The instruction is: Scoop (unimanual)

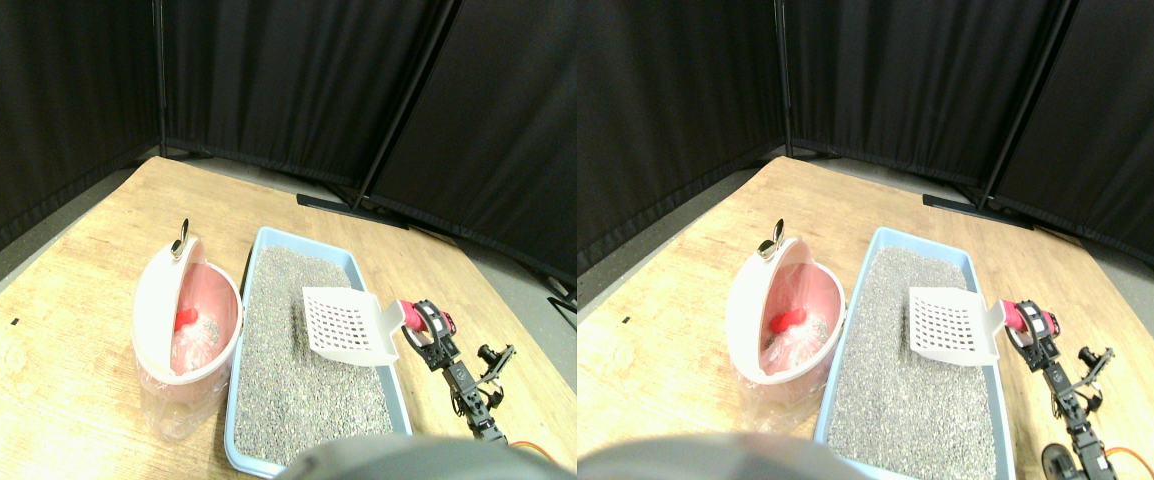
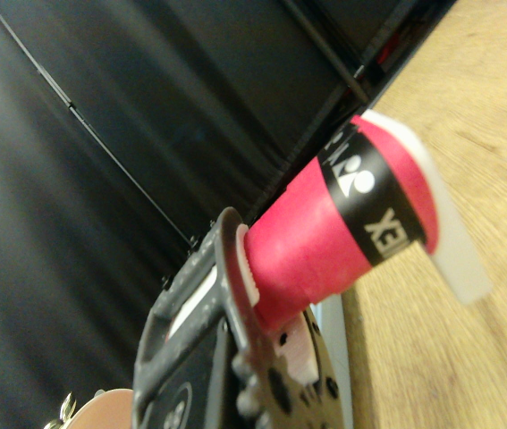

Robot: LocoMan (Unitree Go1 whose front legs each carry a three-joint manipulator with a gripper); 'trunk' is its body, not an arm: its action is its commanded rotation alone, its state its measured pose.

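Right gripper (image 1: 424,322) clamped on the scoop's red-wrapped handle (image 1: 415,316). Slotted white litter scoop (image 1: 344,324) ahead of it, over the litter tray (image 1: 259,247), looks empty. Red lump (image 1: 186,318) already in the bin (image 1: 149,300) beyond. Possibly between scoops.

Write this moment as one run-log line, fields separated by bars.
right pincer: holds red-wrapped handle of white slotted plastic scoop | scoop: above grey litter in blue tray, looks empty | pink bin: red item inside
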